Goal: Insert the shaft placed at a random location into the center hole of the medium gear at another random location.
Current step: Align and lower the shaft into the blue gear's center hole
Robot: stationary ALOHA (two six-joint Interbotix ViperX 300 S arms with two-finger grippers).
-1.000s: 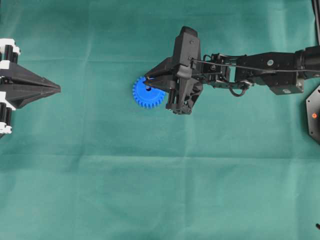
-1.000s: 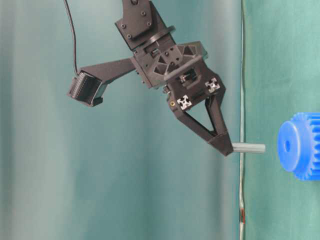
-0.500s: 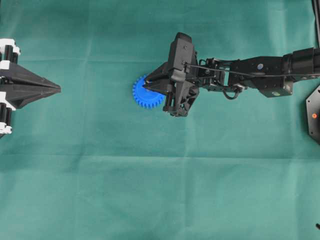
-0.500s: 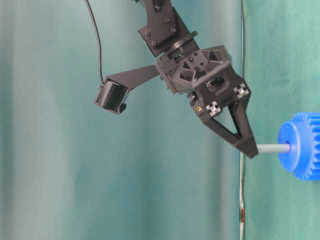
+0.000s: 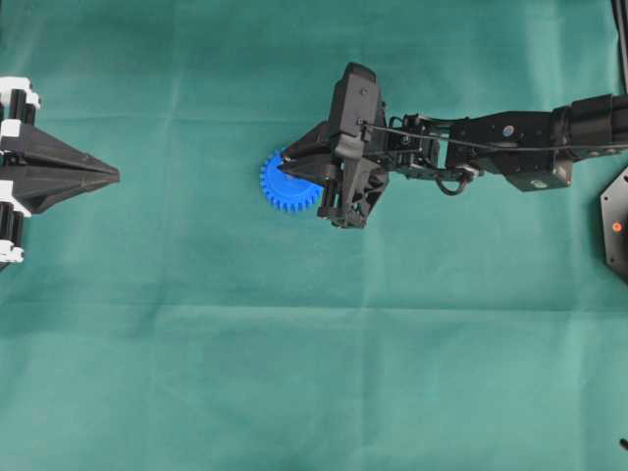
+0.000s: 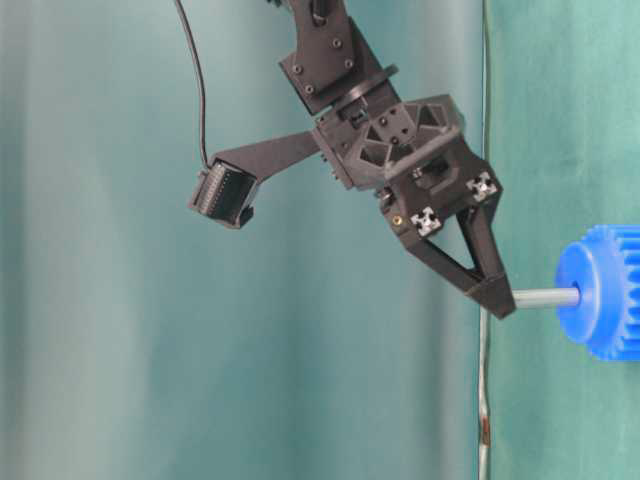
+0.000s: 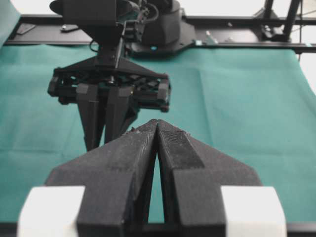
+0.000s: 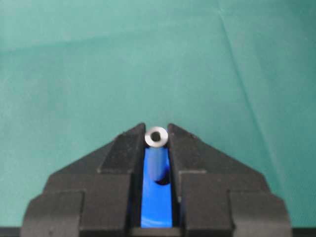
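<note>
Right pincer (image 6: 497, 300) is clamped on the shaft (image 6: 545, 297), jaws nearly closed with only the pin's width between them. The wrist view shows the shiny round top end (image 8: 156, 137) pinched right at the fingertips. The shaft's free end sits at the center hole (image 6: 577, 296) of the medium gear (image 6: 600, 291), directly ahead of the tips; how deep it has gone I can't tell.

The gear lies flat on the green table (image 5: 294, 343), half hidden under the pincer from overhead.

To do this step well, I'd say:
- keep the shaft on the hole axis, no wrist tilt
- press straight along the pin, slowly
- gear is loose on cloth, so side load will likely skid it
- release only once seated

Left pincer (image 7: 157, 129) is closed, empty, parked well apart.
</note>
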